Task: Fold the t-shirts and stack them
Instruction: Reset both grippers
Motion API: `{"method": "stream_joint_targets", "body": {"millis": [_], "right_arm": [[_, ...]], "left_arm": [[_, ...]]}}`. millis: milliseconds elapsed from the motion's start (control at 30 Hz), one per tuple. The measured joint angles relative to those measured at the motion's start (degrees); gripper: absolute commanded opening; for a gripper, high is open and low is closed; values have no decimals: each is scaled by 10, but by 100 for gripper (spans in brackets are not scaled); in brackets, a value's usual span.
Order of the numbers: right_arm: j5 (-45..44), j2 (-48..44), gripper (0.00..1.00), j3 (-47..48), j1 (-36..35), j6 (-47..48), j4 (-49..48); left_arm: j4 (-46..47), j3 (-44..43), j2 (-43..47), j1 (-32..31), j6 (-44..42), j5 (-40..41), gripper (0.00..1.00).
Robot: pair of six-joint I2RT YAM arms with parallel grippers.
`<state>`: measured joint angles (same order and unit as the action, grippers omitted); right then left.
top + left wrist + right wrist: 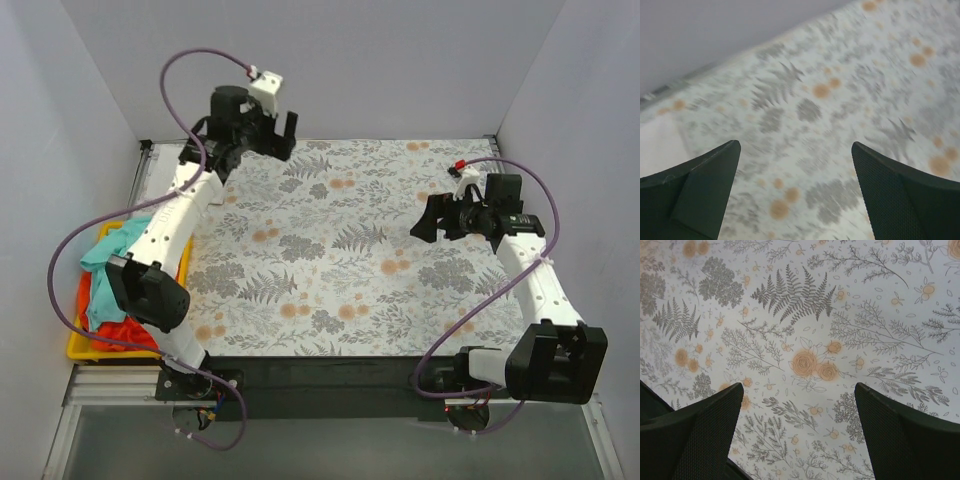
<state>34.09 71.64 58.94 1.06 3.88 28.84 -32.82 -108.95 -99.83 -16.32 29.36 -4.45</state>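
A teal t-shirt [101, 262] and an orange-red t-shirt [122, 334] lie bunched in a yellow tray [84, 346] off the table's left edge, partly hidden by my left arm. A white t-shirt lies at the back left of the table, partly hidden by my left arm. My left gripper [283, 138] is open and empty, raised over the far left of the table; its wrist view [796, 146] shows only blurred floral cover between the jaws. My right gripper [426, 220] is open and empty above the right-centre of the table; its wrist view [799, 388] shows only floral cover.
The grey-and-orange floral table cover [340, 250] spans the table. Grey walls close in the back and both sides. A metal rail [120, 380] runs along the near left edge below the tray.
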Motion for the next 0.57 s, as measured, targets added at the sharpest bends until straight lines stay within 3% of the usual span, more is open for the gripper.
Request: {"method": "stream_joint_targets", "body": {"millis": [133, 367, 567], "right_arm": [[-19, -38, 98, -47, 0, 27, 9], [-46, -79, 98, -102, 0, 59, 26], [-38, -109, 98, -120, 14, 69, 29]], "left_arm": [[-10, 142, 31, -70, 63, -61, 95], [-15, 384, 60, -68, 118, -90, 95], [-2, 474, 166, -67, 131, -91, 95]]}}
